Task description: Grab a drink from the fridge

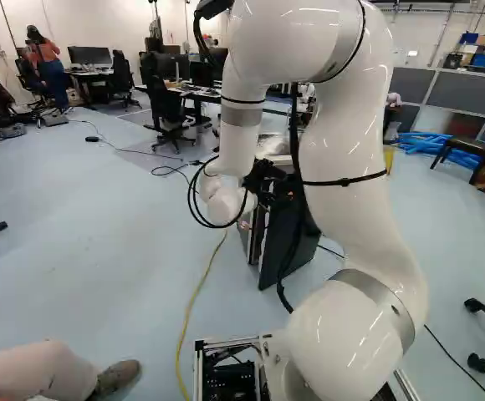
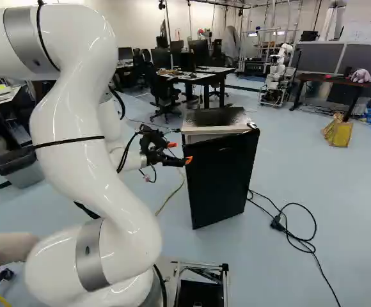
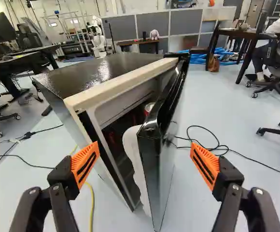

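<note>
Gripper: fingers wide apart, clamped on nothing, lined up astride the free edge of the door, likely to swing it wider. Red can, probably the drink, inside the ajar fridge, near the door's upper corner; access looks tight.

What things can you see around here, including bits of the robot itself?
Fridge: one, black top, white front edge, ahead of the arm
Fridge door: one, black, ajar
Can, apparently: one, red and silver, inside the fridge
Yellow cable: one, yellow, floor
Looped cable: one, black, floor beside fridge
Desks: several, dark, behind
Chairs: several, mostly black, around desks
Plush toy: one, pinkish, on a far table
Another robot: one, white, background
Arm: one, white, on the base
Gripper: one, black with orange pads, open around the door's edge
</note>
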